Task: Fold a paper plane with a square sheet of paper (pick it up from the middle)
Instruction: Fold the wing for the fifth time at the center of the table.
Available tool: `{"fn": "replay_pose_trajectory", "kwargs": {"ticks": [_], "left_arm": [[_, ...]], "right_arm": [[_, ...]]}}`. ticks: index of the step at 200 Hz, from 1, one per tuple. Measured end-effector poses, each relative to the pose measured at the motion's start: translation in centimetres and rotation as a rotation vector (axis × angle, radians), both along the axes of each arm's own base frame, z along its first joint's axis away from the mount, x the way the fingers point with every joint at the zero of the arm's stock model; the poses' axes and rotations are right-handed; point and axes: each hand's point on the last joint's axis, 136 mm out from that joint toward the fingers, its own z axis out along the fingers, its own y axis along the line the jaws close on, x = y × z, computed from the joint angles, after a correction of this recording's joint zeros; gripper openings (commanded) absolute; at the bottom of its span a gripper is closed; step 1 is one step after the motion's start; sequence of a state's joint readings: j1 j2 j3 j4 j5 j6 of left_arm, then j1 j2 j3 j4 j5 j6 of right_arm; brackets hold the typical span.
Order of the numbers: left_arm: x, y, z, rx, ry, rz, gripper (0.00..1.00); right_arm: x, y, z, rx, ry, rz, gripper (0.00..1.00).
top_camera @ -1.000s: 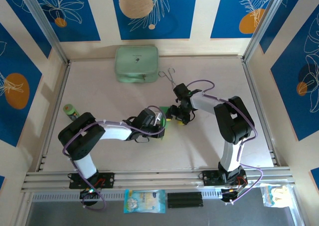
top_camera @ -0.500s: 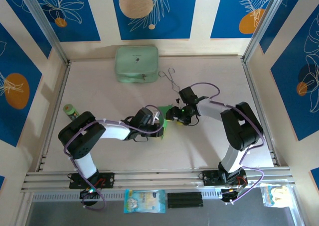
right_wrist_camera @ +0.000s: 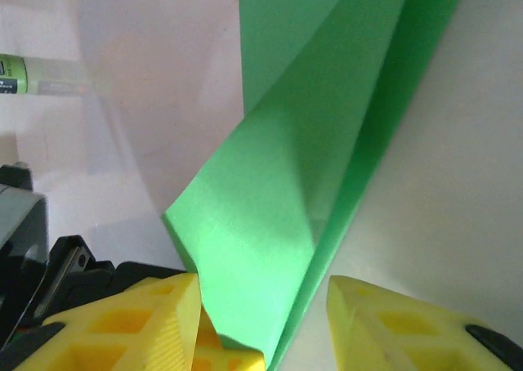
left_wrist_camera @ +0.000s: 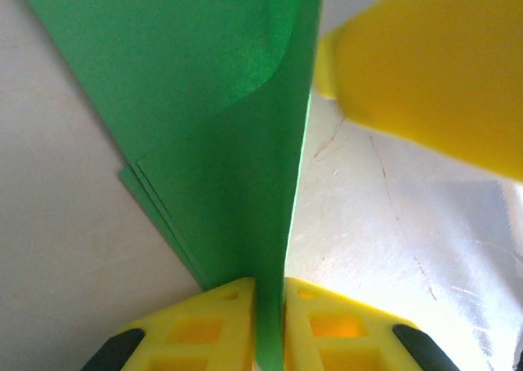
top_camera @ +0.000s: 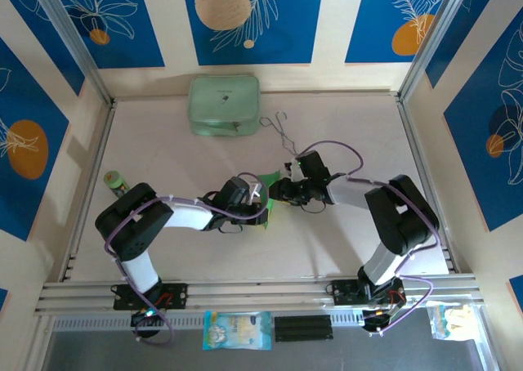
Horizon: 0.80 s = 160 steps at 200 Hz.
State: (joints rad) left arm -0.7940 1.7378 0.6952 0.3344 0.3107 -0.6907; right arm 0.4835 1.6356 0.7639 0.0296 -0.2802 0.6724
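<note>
The pale flat table point(top_camera: 343, 126) is boxed in by metal rails on the left, right and near edges and by a wall of blue-and-cream panels at the back. Its right half and the near strip in front of the arms lie open. The far-left corner is bare, and near the left edge there is just one small thing.

The 2 arms meet at the table's middle. The left arm point(top_camera: 188, 216) lies low, reaching right from its base with the forearm almost level. The right arm point(top_camera: 392, 216) rises from its base, bends sharply at the elbow and reaches left.

A pale mint-green rectangular case point(top_camera: 224, 104) sits against the back wall, left of centre.

The thin bright green paper point(top_camera: 267, 181) is held up at mid-table between the 2 claws, well apart from every rail. It is folded, with several layered edges showing in the left wrist view point(left_wrist_camera: 221, 142) and a long crease in the right wrist view point(right_wrist_camera: 278, 183).

The left gripper point(left_wrist_camera: 270, 285) is clamped on the bright green paper, its yellow fingers pressed on a standing fold. The right gripper point(right_wrist_camera: 263, 293) has its jaws apart, with the fold loose between them. One of its yellow fingers point(left_wrist_camera: 433, 69) is just beside the sheet.

Thin metal wire tongs point(top_camera: 278, 127) lie just right of the case. A small green tube point(top_camera: 117, 181) stands near the left rail.
</note>
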Motion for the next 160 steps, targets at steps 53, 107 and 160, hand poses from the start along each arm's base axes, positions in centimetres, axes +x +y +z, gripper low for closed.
{"fn": "replay_pose_trajectory", "kwargs": {"ticks": [53, 107, 160], "left_arm": [[0.0, 0.0, 0.0, 0.000, 0.000, 0.000, 0.17], [0.0, 0.0, 0.0, 0.000, 0.000, 0.000, 0.17], [0.0, 0.0, 0.0, 0.000, 0.001, 0.000, 0.17]], "right_arm": [[0.0, 0.3, 1.5, 0.029, -0.057, 0.034, 0.33], [0.0, 1.3, -0.5, 0.047, 0.013, 0.076, 0.27], [0.9, 2.4, 0.6, 0.091, -0.018, 0.102, 0.26]]}}
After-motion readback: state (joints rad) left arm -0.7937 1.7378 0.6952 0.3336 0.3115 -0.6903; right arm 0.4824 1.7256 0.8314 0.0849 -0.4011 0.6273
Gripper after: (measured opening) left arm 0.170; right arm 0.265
